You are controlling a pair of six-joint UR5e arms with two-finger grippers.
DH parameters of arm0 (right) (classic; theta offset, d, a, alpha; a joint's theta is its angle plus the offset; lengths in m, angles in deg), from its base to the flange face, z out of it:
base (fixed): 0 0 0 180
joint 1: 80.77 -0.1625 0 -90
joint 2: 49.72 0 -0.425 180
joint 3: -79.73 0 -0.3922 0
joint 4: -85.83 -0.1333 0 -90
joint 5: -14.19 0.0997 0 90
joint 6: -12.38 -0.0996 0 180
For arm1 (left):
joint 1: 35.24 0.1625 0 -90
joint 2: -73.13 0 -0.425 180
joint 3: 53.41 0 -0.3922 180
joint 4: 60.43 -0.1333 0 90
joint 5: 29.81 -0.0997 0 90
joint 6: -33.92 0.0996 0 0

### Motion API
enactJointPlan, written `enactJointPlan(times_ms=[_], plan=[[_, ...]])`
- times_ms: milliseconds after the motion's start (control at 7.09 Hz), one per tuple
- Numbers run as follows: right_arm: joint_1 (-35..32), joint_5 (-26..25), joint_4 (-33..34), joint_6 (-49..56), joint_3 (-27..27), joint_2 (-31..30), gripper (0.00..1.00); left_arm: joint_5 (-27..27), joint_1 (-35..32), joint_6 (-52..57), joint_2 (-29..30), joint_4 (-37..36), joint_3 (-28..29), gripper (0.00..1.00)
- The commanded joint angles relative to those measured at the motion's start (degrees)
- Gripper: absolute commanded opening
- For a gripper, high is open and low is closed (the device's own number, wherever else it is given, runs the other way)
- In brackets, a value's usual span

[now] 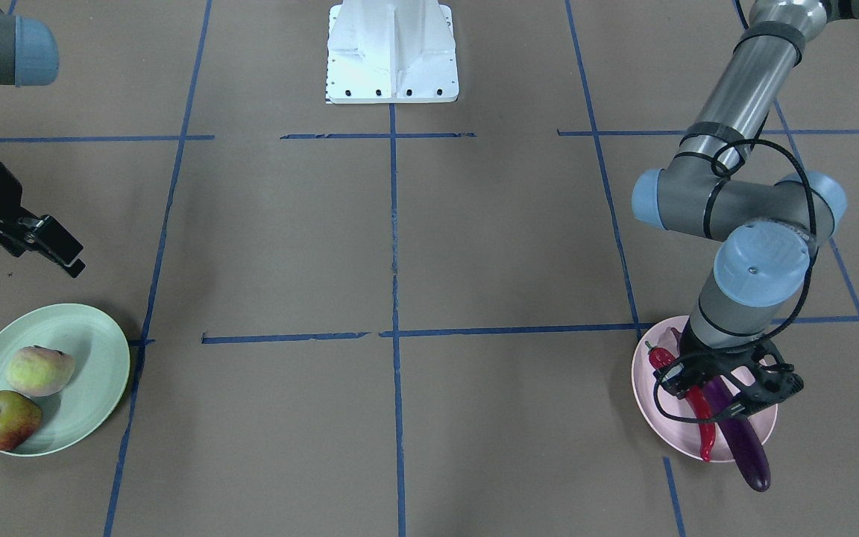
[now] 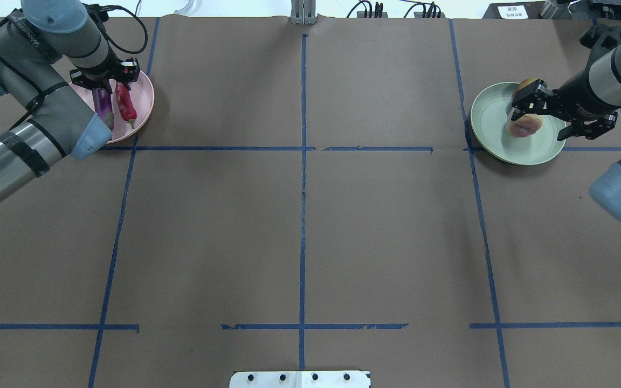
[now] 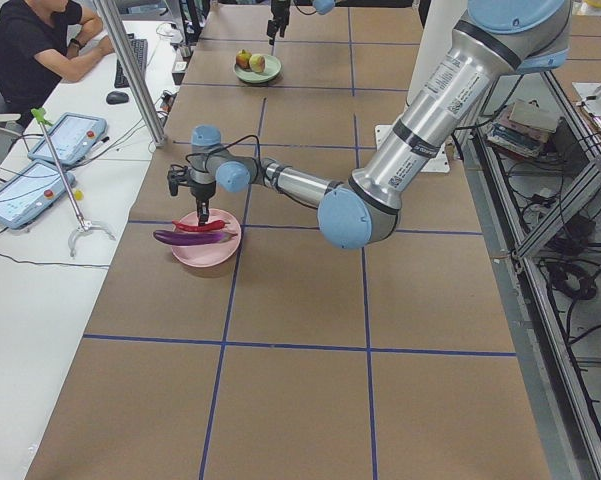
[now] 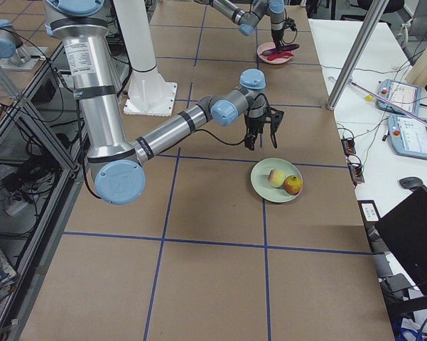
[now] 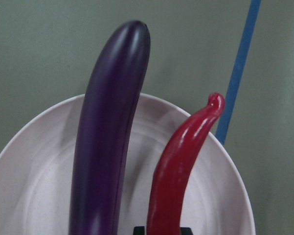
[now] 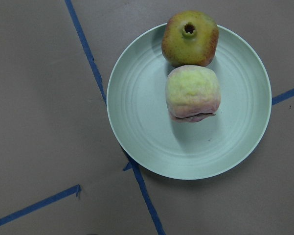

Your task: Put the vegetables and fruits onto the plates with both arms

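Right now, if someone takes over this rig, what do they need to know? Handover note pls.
Left gripper: only partly open, still opening, low over the pink plate, close to the chili pepper.
Right gripper: open, empty, raised by the green plate.
Eggplant and chili lie side by side on pink; the eggplant's tip overhangs the rim.
Pomegranate and peach sit touching on green.
Done: all four plated.
Left: probably just lift the left arm clear.
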Motion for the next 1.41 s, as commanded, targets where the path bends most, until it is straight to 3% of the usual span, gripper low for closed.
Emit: enactJointPlan(times_ms=[0,282,564,847,1270], plan=[[-0.1,0.2,6.1,0.0,-4.5,-0.6,1.0,13.7,-3.6,0.9,-8.0,0.7,-10.6,1.0],[-1.3,0.5,8.3,7.8,-5.1,-2.2,1.0,13.6,-4.0,2.3,-20.5,0.3,-27.5,1.0],[-8.8,4.3,9.7,25.1,-4.7,-7.1,1.0,14.3,-7.2,19.7,-32.7,0.2,-36.4,1.0],[-15.7,6.9,13.1,40.7,-4.5,-10.7,1.0,21.0,-17.6,41.4,-37.8,-2.1,-36.0,1.0],[-24.2,8.6,19.3,58.4,-4.5,-13.8,1.0,21.2,-25.8,67.8,-40.1,-19.6,-37.3,1.0]])
